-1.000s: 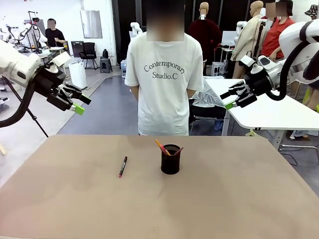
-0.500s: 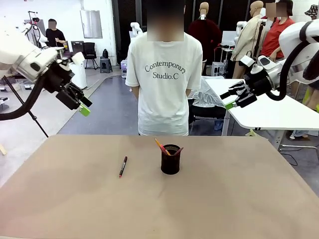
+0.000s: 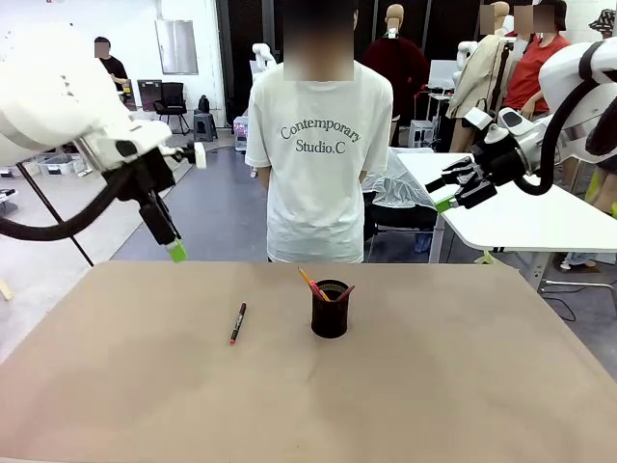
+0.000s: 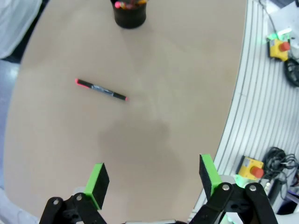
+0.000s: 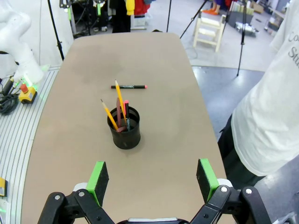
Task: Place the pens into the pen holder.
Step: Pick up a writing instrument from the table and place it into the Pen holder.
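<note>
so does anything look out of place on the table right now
One dark pen with a red end lies flat on the table, left of the pen holder and apart from it, while the other pens stand inside. Nothing looks spilled or damaged.

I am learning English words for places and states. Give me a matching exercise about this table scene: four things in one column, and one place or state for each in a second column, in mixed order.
Things:
1. dark pen
2. pen holder
3. left gripper
4. right gripper

Places or states:
a. upright, other pens inside
b. open, raised above the table's right side
c. lying flat on the table
d. open, pointing down at the table's left part

Pairs: 1-c, 2-a, 3-d, 4-b
</note>
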### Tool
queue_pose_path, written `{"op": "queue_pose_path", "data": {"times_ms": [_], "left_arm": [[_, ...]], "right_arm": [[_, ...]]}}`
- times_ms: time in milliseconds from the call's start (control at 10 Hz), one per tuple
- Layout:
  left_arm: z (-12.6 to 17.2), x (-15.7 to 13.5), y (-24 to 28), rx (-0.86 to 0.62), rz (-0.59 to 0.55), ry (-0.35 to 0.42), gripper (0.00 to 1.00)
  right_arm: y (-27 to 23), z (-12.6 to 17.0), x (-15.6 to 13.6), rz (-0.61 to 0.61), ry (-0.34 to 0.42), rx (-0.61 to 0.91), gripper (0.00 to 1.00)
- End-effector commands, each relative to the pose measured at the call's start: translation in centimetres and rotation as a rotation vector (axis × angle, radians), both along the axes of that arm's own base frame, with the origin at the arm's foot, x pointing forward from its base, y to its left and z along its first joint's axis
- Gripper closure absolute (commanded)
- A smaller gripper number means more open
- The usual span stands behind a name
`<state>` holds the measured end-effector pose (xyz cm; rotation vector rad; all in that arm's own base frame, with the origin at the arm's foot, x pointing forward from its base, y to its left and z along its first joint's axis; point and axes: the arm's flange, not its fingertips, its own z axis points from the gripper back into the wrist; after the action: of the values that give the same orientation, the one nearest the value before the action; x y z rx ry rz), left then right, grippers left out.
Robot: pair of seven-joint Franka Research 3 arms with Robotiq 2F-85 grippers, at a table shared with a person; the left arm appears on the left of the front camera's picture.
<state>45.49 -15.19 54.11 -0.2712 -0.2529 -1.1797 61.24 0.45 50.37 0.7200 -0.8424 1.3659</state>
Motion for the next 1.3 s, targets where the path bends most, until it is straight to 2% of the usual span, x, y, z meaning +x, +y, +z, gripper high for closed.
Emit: {"op": "queue_pose_path", "data": {"times_ms": [0, 100, 200, 700, 900, 1100, 1200], "left_arm": [[-2.4, 0.8, -1.3, 0.008, 0.032, 0.003, 0.00], [-2.9, 1.0, -1.4, -0.053, -0.035, -0.002, 0.00], [-1.5, 0.4, -0.8, 0.011, 0.007, 0.013, 0.00], [-1.7, 0.6, -1.2, 0.001, 0.001, 0.008, 0.00], [-2.7, 0.9, -4.3, 0.130, 0.234, 0.156, 0.00], [-4.1, 1.0, -7.5, 0.162, 0.314, 0.231, 0.00], [-4.7, 1.1, -8.6, 0.196, 0.347, 0.231, 0.00]], "right_arm": [[0.1, 0.1, 0.0, 0.001, -0.002, -0.001, 0.00], [0.1, 0.1, 0.0, 0.001, -0.002, -0.001, 0.00], [0.1, 0.1, 0.0, 0.001, -0.002, -0.001, 0.00], [0.1, 0.1, 0.0, 0.001, -0.002, -0.001, 0.00], [0.1, 0.1, 0.0, 0.001, -0.002, -0.001, 0.00], [0.1, 0.1, 0.0, 0.001, -0.002, -0.001, 0.00], [0.1, 0.1, 0.0, 0.001, -0.002, -0.001, 0.00]]}}
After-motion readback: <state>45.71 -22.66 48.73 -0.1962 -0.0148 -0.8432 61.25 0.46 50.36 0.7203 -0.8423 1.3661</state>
